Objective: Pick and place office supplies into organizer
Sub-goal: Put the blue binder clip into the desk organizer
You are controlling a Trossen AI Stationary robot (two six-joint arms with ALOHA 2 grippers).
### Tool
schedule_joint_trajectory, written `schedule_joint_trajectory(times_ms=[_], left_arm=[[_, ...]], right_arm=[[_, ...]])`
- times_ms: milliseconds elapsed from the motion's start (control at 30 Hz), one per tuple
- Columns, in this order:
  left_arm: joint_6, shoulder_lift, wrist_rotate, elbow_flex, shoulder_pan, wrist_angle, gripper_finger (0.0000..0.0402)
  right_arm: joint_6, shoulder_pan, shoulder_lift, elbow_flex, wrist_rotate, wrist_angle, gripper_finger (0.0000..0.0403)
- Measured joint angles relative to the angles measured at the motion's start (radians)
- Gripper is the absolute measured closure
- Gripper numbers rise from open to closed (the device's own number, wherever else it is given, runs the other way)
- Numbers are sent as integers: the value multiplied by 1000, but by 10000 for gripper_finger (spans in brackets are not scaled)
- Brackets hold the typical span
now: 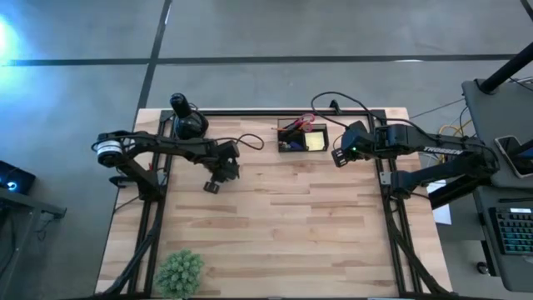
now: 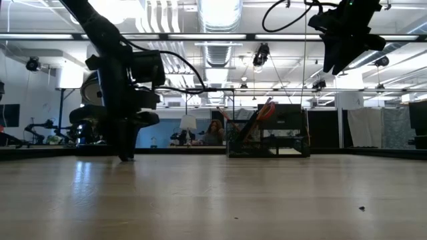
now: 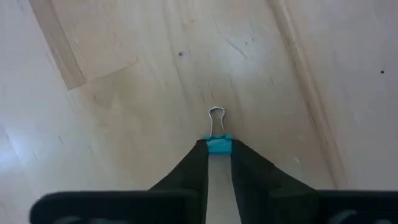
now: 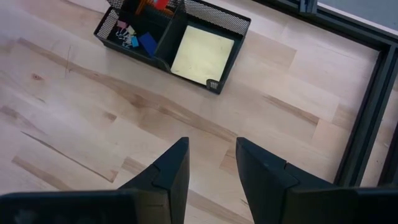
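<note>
The left gripper reaches straight down, jaws clamped on a teal binder clip (wire loop protruding) on the wooden tabletop; right gripper, jaws apart, hovers beside the far-edge mesh organizer.

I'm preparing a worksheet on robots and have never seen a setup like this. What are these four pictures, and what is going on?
Two dark robot arms work at a wooden table. One picture looks down from above, one looks level across the tabletop, and two come from cameras on the wrists. The left gripper, down at the table, has its fingers closed on a small teal binder clip. The right gripper hangs open beside the black mesh organizer, which holds a yellow sticky-note pad. A green plant sits at one edge.
</note>
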Motion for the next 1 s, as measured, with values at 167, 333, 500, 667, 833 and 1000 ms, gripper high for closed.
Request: schedule_joint_trajectory(times_ms=[167,333,500,667,833,1000], left_arm=[[-52,5,4,27,0,3,366],[-142,0,3,132,-1,58,362],[-533,41,-37,230,34,479,362],[-671,253,-121,376,29,549,361],[-689,441,-122,600,25,393,361],[-703,492,-161,692,25,382,361]], right_arm=[[0,0,0,0,0,0,280],[0,0,0,0,0,0,280],[0,0,0,0,0,0,280],[0,0,0,0,0,0,280],[0,0,0,0,0,0,280],[0,0,0,0,0,0,280]])
